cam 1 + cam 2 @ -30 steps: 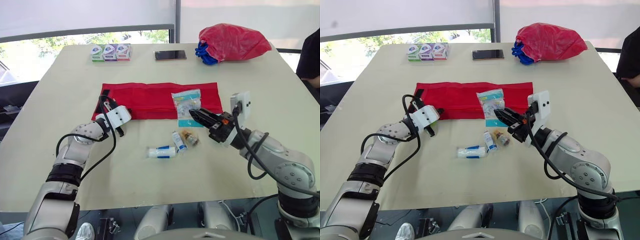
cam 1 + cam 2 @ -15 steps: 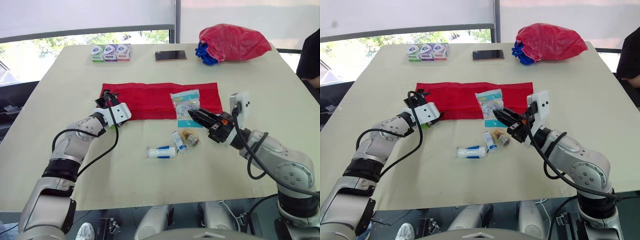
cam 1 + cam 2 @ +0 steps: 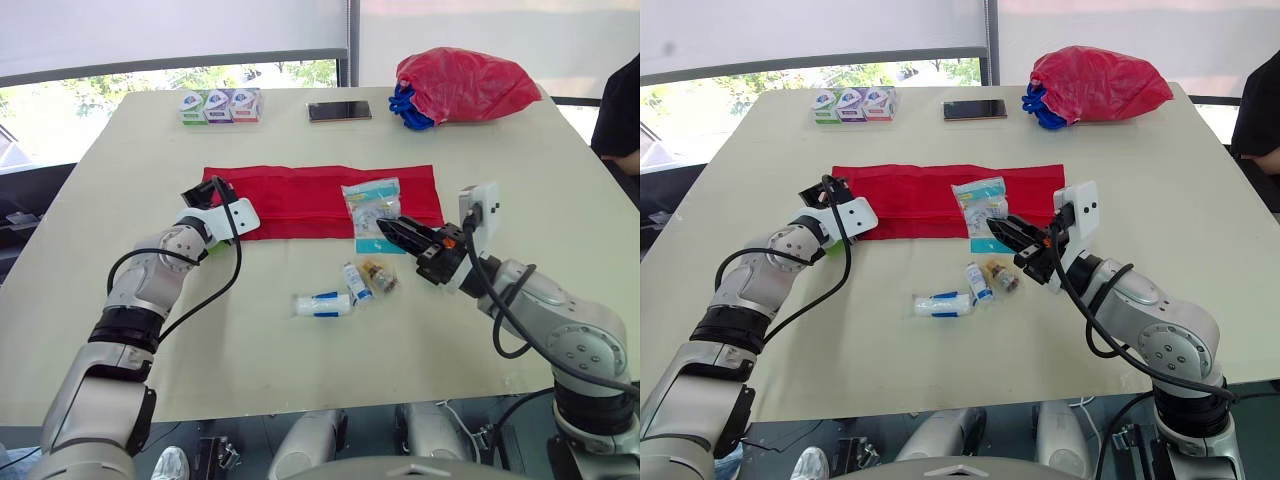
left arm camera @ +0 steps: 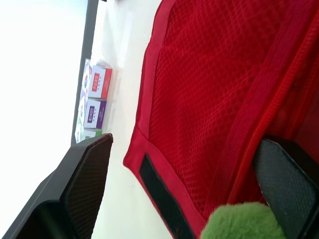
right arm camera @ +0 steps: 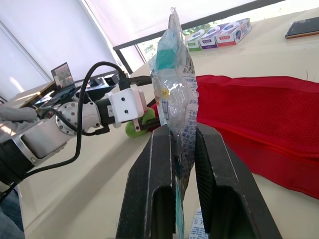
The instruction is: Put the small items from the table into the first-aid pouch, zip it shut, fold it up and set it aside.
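The red first-aid pouch (image 3: pixel 300 200) lies flat and unfolded across the middle of the table. My left gripper (image 3: pixel 204 192) stands open over the pouch's left end (image 4: pixel 209 89), one finger on either side of its corner. Something green and fuzzy (image 4: pixel 239 221) sits at the base of those fingers. My right gripper (image 3: pixel 392 230) is shut on a clear plastic packet (image 5: pixel 177 89) with a teal edge, held upright by the pouch's front edge. A white and blue roll (image 3: pixel 323 303), a small white bottle (image 3: pixel 357 280) and a small brown bottle (image 3: pixel 380 275) lie on the table in front.
Several small boxes (image 3: pixel 220 104) and a black phone (image 3: pixel 340 110) lie at the table's far edge. A red plastic bag (image 3: pixel 465 85) with a blue cord (image 3: pixel 405 105) sits at the far right. A person in black (image 3: pixel 620 110) is at the right edge.
My left gripper has opened and moved from the pouch's front edge up to its left end. The right gripper still holds the packet in the same place.
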